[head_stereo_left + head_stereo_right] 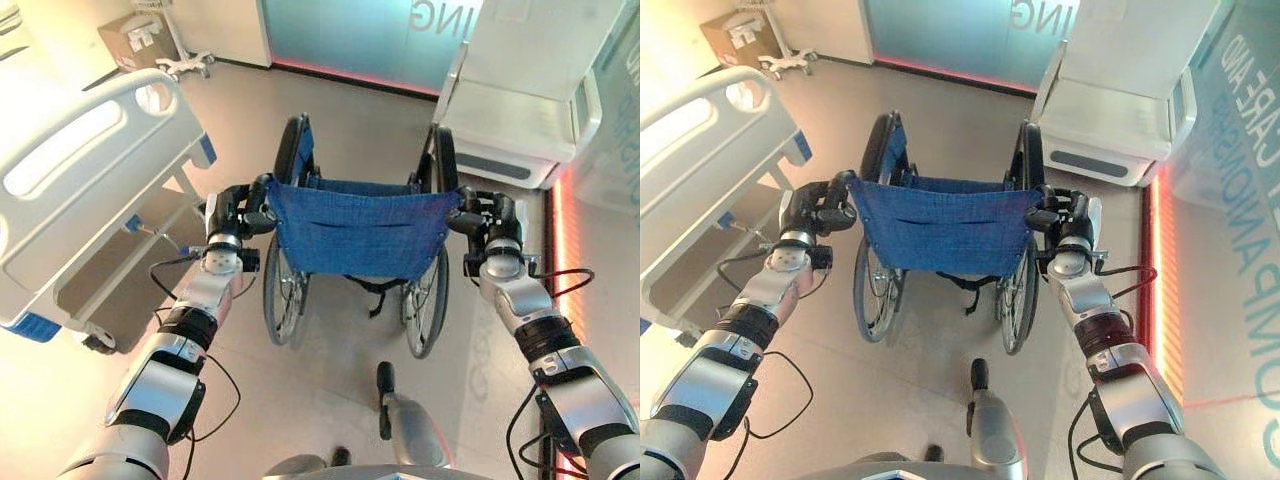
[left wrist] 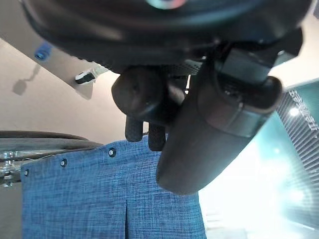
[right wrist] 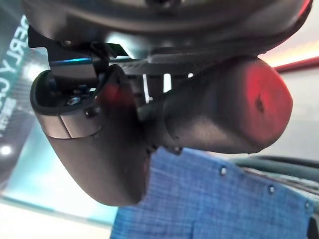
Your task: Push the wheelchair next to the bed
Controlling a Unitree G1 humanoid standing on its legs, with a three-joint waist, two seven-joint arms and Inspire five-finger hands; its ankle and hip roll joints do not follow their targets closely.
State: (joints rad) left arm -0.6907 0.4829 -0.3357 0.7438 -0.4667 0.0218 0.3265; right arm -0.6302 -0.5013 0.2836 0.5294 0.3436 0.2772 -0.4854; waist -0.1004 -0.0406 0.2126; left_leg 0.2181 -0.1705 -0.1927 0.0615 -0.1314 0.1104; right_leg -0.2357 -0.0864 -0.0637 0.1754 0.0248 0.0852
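Both hands, left hand [image 1: 232,222] and right hand [image 1: 490,222], have fingers clenched on the wheelchair [image 1: 360,238] handles. Bed [image 1: 90,190] sits at ten o'clock. Uneven pushing could probably swing it into the frame.

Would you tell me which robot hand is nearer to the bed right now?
Left. The left robot hand grips the wheelchair handle on the side beside the bed; the right robot hand grips the far handle.

Head stereo pair looking down, wrist cams close-up — all share wheelchair [image 1: 358,235]

Silver-grey arms, black-banded wrists, dark hands [image 1: 228,215].
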